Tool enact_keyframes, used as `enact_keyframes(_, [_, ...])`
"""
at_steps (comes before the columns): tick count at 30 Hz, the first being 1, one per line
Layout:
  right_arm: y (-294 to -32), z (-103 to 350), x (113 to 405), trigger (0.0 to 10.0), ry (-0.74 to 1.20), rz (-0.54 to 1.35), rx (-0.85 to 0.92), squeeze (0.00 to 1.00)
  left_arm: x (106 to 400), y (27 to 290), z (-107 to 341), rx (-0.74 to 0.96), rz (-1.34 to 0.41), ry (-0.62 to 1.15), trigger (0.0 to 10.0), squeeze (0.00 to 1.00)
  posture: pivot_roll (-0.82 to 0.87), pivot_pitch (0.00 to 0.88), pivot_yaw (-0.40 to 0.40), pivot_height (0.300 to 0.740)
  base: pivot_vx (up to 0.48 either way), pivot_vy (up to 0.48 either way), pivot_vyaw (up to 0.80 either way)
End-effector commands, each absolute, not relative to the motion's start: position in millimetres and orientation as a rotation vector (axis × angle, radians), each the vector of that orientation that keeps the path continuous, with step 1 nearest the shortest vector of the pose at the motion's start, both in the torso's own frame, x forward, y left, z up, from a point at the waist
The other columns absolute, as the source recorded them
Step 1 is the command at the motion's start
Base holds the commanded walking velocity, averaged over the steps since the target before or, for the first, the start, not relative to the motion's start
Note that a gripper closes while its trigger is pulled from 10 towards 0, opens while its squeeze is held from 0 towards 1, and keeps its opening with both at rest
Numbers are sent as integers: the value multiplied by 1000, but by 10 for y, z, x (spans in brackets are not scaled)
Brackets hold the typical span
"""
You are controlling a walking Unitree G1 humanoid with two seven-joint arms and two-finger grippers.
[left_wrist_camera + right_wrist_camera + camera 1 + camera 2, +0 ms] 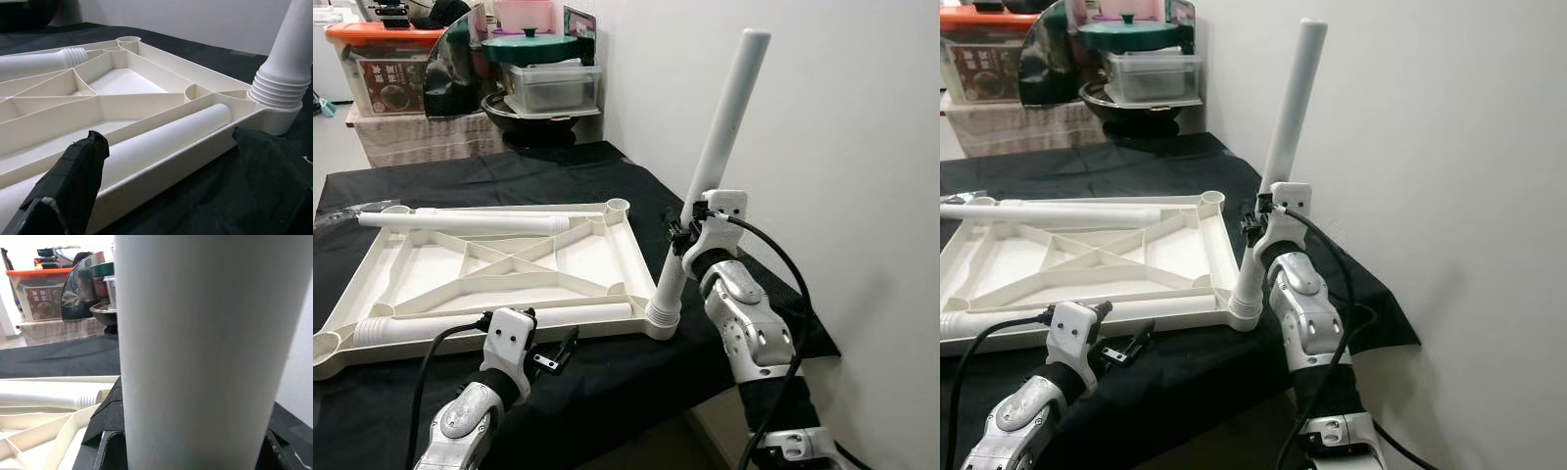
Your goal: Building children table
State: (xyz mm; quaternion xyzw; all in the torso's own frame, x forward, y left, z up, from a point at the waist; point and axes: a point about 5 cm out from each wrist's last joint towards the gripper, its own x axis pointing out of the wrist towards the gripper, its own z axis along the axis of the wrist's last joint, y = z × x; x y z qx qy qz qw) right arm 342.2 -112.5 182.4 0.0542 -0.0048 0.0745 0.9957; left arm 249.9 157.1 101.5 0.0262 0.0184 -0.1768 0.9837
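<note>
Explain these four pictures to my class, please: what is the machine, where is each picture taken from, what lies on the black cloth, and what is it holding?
This is a humanoid robot with two silver arms, each ending in two black fingers. The two wide pictures come from cameras in its head, looking down; the two close-ups come from cameras on its wrists.

On the black cloth lies an upside-down white plastic tabletop, ribbed underneath. Two loose white legs lie across it.

The right gripper is shut on a third leg, which stands tilted in the near right corner socket. The left gripper waits, open, by the tabletop's near edge. Boxes and pots sit behind.
</note>
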Motion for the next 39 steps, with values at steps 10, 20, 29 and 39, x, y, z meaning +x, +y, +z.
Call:
enact_keyframes(10, [-1220,1393,3327,10000,178,71,46,0,2567,1592,1024,71,-357,25,10000,0,-9,0,-60,740,0,0,0])
enact_keyframes(20, [-1185,1551,3306,10000,80,101,56,0,2597,1576,1011,76,-366,24,10000,0,-21,0,-53,740,0,0,0])
enact_keyframes(29, [-1167,1674,3316,10000,31,135,52,0,2605,1568,1005,76,-370,23,10000,0,-24,0,-51,740,0,0,0])
enact_keyframes(39, [-1190,1860,3372,10000,-21,175,27,0,2613,1526,985,78,-385,27,10000,0,-29,0,-52,740,0,0,0])
